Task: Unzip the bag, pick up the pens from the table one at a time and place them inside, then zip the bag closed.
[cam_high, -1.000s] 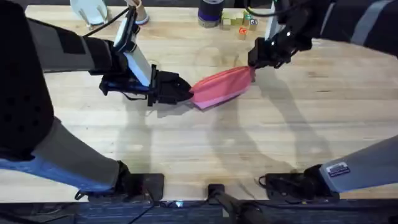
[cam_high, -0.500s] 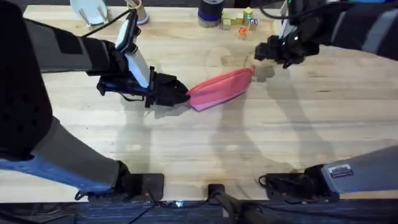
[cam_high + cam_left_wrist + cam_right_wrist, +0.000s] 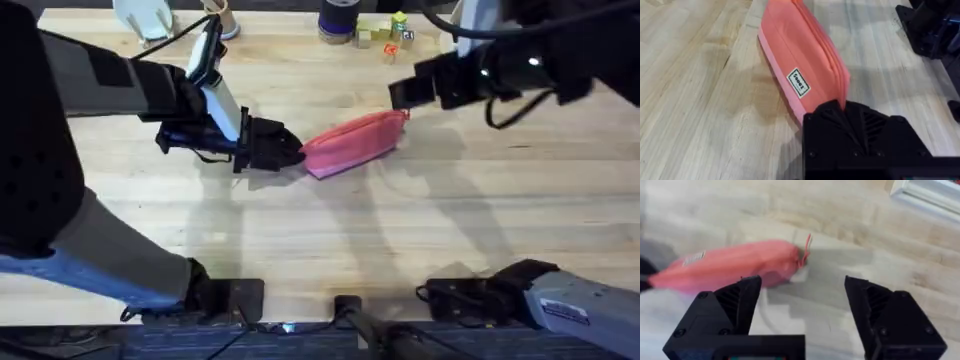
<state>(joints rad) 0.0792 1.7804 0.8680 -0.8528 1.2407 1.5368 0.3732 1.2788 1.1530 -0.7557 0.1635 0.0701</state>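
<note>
The pink bag [image 3: 352, 142] lies on the table [image 3: 420, 230] near the centre, slanting up to the right. My left gripper [image 3: 298, 151] is shut on its left end; in the left wrist view the black fingers [image 3: 855, 125] clamp the fabric of the bag [image 3: 800, 60], whose top seam looks closed. My right gripper [image 3: 405, 93] hangs open above and just right of the bag's right end. Its wrist view shows the bag [image 3: 735, 265] and the zipper pull [image 3: 807, 242] below the open right gripper [image 3: 805, 310]. The pens are out of view.
At the table's far edge stand small coloured blocks [image 3: 390, 35], a dark cup [image 3: 340, 20] and a white object [image 3: 145, 18]. Bare wood lies in front of the bag and to its right.
My right gripper has let go of the bag's right end and lifted away from it, up and toward the camera. The bag has settled slightly lower. The left gripper has kept its hold.
</note>
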